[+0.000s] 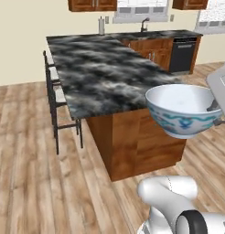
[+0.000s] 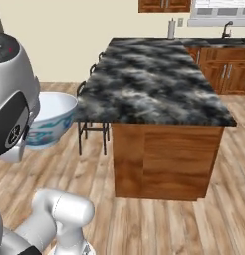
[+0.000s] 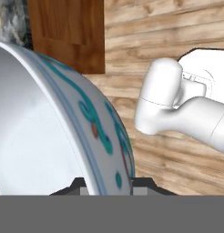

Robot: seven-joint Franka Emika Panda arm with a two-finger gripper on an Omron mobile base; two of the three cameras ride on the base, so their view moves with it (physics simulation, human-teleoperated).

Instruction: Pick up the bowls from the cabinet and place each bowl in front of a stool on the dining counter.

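Observation:
My gripper point(image 3: 107, 184) is shut on the rim of a white bowl point(image 1: 183, 112) with a blue-teal pattern, one finger inside the bowl and one outside. The bowl point(image 2: 50, 122) hangs in the air over the wooden floor, short of the near end of the dining counter point(image 1: 100, 77), and is seen close up in the hand view as the bowl point(image 3: 54, 136). The black-and-grey marbled dining counter point(image 2: 154, 79) is bare. Stools point(image 1: 55, 98) with pale seats and black frames stand along its left side, the same stools point(image 2: 92, 89) partly hidden by the top. The cabinet is in view.
A back worktop carries a sink faucet point(image 1: 144, 23) and a paper towel roll point(image 2: 171, 28). A black dishwasher point(image 1: 183, 55) and drawer-fronted base cabinets point(image 2: 229, 74) stand behind the island. Open wooden floor point(image 1: 36, 173) lies left of the island.

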